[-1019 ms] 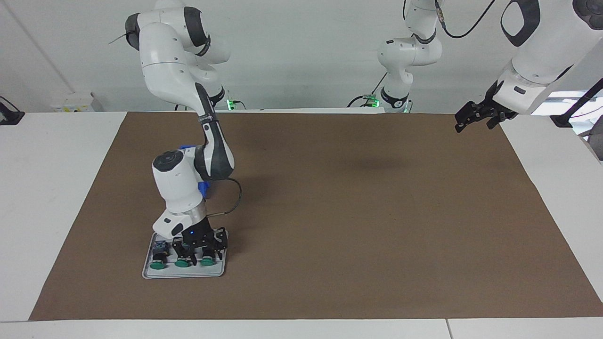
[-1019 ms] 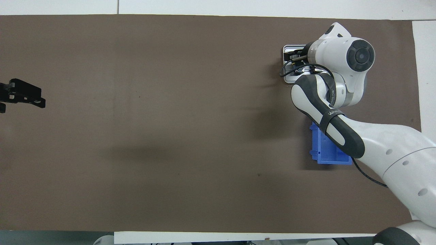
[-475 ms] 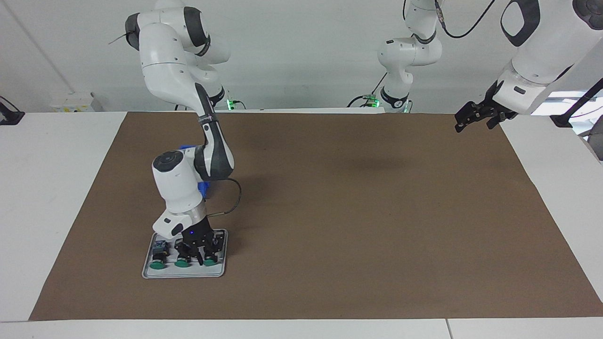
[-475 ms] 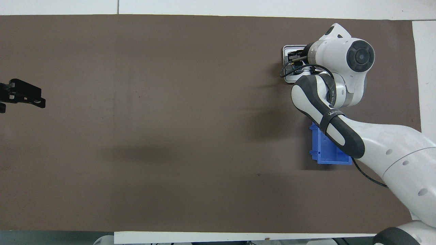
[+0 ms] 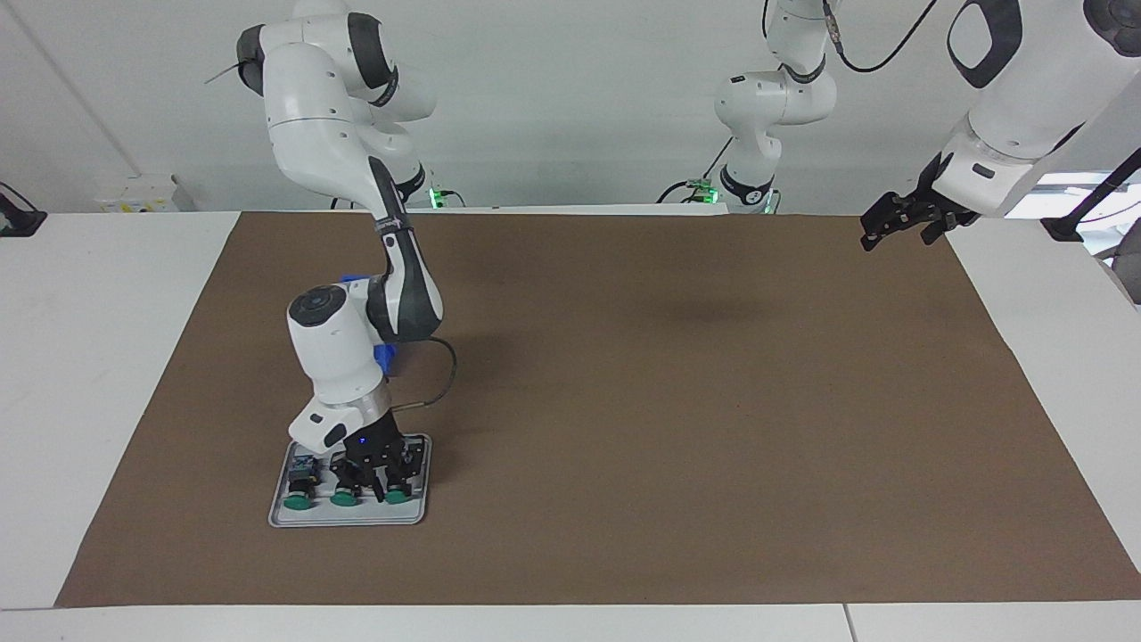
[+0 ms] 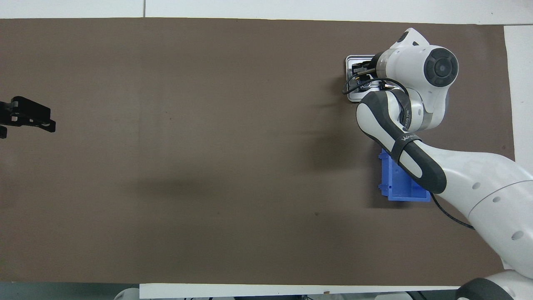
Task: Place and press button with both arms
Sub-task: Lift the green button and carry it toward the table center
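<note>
Three green-capped buttons lie side by side in a small grey tray [image 5: 348,520] far from the robots, toward the right arm's end of the table. My right gripper [image 5: 389,487] reaches down at a tilt into the tray, shut on the button [image 5: 396,497] at the tray's end toward the left arm. The other two buttons [image 5: 297,502] [image 5: 343,500] lie free beside it. In the overhead view the right arm's wrist covers most of the tray [image 6: 352,98]. My left gripper [image 5: 898,223] waits open in the air over the mat's edge at the left arm's end.
A blue bin [image 6: 399,183] stands on the brown mat [image 5: 677,401] nearer to the robots than the tray, partly under the right arm's forearm. A black cable loops out from the right wrist beside the tray.
The right gripper's fingers have closed in around the button at the tray's end. The left arm has not moved.
</note>
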`<state>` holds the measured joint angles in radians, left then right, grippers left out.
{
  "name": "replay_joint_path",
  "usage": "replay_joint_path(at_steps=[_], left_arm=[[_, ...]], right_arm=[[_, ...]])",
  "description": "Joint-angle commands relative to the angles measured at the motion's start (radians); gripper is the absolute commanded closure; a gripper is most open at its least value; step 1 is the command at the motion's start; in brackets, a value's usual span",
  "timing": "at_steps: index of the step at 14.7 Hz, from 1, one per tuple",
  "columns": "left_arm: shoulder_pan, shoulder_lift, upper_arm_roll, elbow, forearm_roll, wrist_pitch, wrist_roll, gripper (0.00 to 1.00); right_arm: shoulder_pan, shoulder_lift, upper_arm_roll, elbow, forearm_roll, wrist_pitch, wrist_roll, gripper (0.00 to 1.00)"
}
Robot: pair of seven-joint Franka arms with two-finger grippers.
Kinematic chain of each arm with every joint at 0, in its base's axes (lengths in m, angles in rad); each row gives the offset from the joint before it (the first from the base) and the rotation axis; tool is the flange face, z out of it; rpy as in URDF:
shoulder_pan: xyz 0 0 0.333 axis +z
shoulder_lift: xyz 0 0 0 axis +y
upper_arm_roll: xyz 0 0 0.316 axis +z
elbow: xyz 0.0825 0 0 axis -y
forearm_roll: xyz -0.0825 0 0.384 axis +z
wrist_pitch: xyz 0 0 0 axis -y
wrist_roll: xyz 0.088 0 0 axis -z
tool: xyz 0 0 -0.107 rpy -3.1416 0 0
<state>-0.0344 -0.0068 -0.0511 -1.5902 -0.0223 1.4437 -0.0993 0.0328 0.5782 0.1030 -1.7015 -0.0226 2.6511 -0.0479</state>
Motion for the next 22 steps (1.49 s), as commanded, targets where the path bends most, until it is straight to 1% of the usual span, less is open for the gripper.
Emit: replay_joint_path(at_steps=[1, 2, 3, 4, 6, 7, 8, 9, 10, 11, 13, 14, 16, 19, 20, 22], left_arm=[[0.001, -0.018, 0.004, -0.017, -0.007, -0.005, 0.0, 0.0], [0.001, -0.018, 0.004, -0.017, -0.008, -0.005, 0.0, 0.0], [0.001, -0.016, 0.004, -0.017, -0.007, -0.005, 0.0, 0.0], [0.001, -0.018, 0.004, -0.017, -0.007, -0.005, 0.0, 0.0], [0.001, -0.016, 0.004, -0.017, -0.007, -0.005, 0.0, 0.0], [0.001, -0.016, 0.004, -0.017, -0.008, -0.005, 0.0, 0.0], [0.001, -0.018, 0.004, -0.017, -0.008, -0.005, 0.0, 0.0], [0.001, -0.016, 0.004, -0.017, -0.007, -0.005, 0.0, 0.0], [0.001, -0.018, 0.004, -0.017, -0.007, -0.005, 0.0, 0.0], [0.001, -0.016, 0.004, -0.017, -0.007, -0.005, 0.0, 0.0], [0.001, -0.018, 0.004, -0.017, -0.007, -0.005, 0.0, 0.0], [0.001, -0.018, 0.004, -0.017, -0.007, -0.005, 0.0, 0.0], [0.001, -0.018, 0.004, -0.017, -0.007, -0.005, 0.0, 0.0], [0.001, -0.018, 0.004, -0.017, -0.007, -0.005, 0.0, 0.0], [0.001, -0.016, 0.004, -0.017, -0.007, -0.005, 0.0, 0.0], [0.001, -0.016, 0.004, -0.017, -0.007, -0.005, 0.0, 0.0]], right_arm=[[-0.01, 0.002, 0.007, 0.086, 0.012, -0.124, -0.017, 0.87], [-0.01, 0.0, 0.007, 0.13, 0.013, -0.187, -0.017, 0.88], [-0.01, 0.0, 0.007, 0.169, 0.013, -0.248, -0.015, 0.92], [-0.01, 0.0, 0.006, 0.208, 0.016, -0.305, -0.015, 0.92], [-0.01, -0.003, 0.003, 0.25, 0.039, -0.367, -0.004, 0.95], [-0.01, -0.011, -0.017, 0.256, 0.088, -0.39, 0.018, 0.96], [0.004, -0.017, -0.064, 0.256, 0.149, -0.411, 0.06, 0.97], [0.015, -0.027, -0.104, 0.256, 0.182, -0.434, 0.11, 0.96], [0.042, -0.031, -0.133, 0.259, 0.185, -0.474, 0.158, 0.97], [0.071, -0.031, -0.182, 0.267, 0.179, -0.518, 0.202, 0.97], [0.18, -0.032, -0.305, 0.315, 0.179, -0.618, 0.332, 0.97], [0.229, -0.035, -0.356, 0.322, 0.179, -0.663, 0.397, 0.97], [0.297, -0.052, -0.41, 0.325, 0.179, -0.744, 0.546, 0.97], [0.376, -0.066, -0.469, 0.356, 0.167, -0.873, 0.718, 0.97], [0.412, -0.066, -0.491, 0.358, 0.164, -0.897, 0.79, 0.97], [0.478, -0.066, -0.532, 0.356, 0.164, -0.905, 0.931, 0.97]])
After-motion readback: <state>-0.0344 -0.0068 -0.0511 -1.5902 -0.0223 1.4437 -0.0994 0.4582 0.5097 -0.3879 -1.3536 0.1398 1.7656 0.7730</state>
